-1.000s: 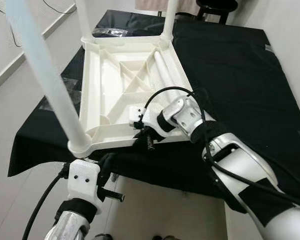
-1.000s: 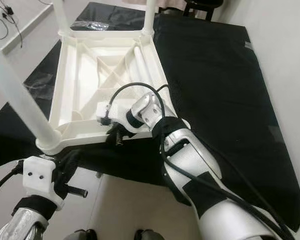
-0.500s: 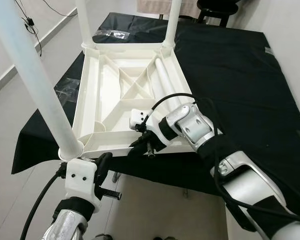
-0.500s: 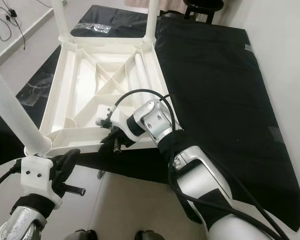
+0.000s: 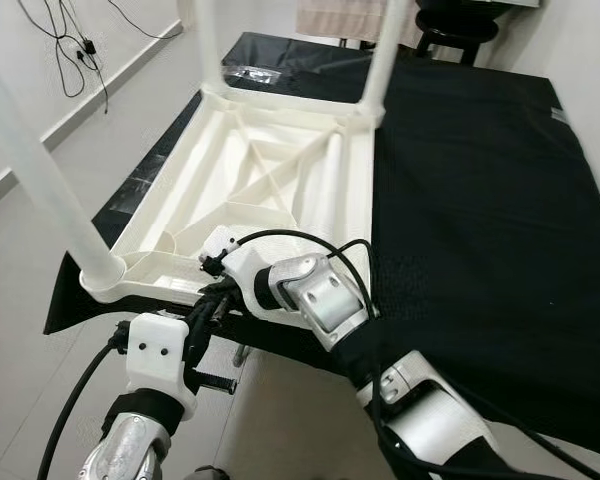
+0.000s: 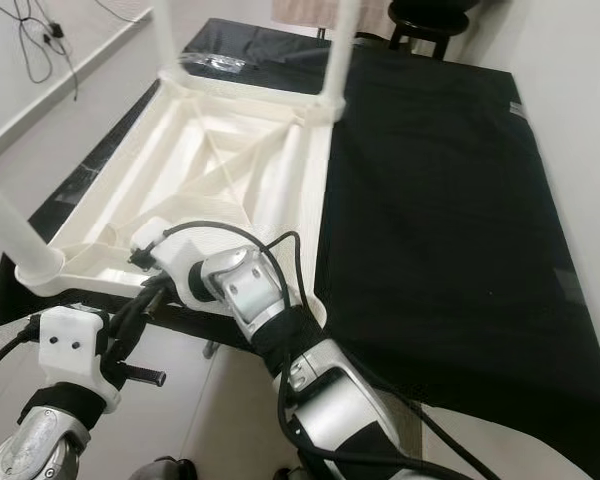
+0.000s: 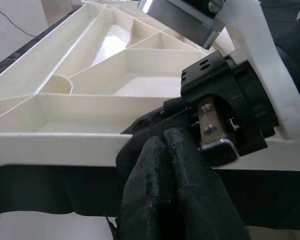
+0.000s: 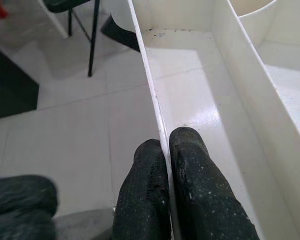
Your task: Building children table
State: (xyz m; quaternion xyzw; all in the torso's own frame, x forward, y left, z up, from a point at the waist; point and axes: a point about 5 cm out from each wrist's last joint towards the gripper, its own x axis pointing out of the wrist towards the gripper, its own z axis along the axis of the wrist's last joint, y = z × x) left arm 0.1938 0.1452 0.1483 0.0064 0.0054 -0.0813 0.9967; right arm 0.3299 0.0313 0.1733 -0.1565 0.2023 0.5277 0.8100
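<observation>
Upturned children's table (image 5: 270, 190), legs up, centre-left on a black-draped table (image 5: 480, 180). Right end effector (image 8: 166, 150) pinches its near rim, turning the table by pulling its near end left; left end effector (image 7: 165, 150), fingers pressed together, sits just beside.

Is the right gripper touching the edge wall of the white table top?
Touching. In the right wrist view the right gripper has one black finger on each side of the thin edge wall of the white table top, both pressed against it.
</observation>
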